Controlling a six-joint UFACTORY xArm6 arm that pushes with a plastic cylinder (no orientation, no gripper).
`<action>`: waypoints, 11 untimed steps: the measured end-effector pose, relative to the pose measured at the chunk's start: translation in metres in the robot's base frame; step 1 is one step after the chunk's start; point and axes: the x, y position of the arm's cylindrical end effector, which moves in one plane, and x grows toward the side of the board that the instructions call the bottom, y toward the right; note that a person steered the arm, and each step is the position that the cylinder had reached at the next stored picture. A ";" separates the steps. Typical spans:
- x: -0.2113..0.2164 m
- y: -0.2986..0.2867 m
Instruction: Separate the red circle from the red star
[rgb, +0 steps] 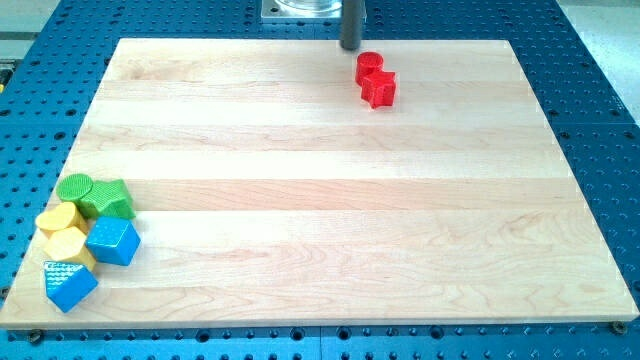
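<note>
The red circle (369, 66) sits near the top edge of the wooden board, right of centre. The red star (380, 89) lies just below it and slightly to the right, touching it. My tip (350, 47) is at the board's top edge, just up and left of the red circle, with a small gap between them.
A cluster of blocks sits at the board's lower left: a green circle (75, 187), a green star (109, 199), a yellow heart (57, 219), a yellow hexagon (68, 245), a blue cube (113, 241) and a blue block (69, 285). The wooden board (320, 200) rests on a blue perforated table.
</note>
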 end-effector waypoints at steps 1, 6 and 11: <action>0.030 0.022; 0.056 -0.044; 0.243 -0.185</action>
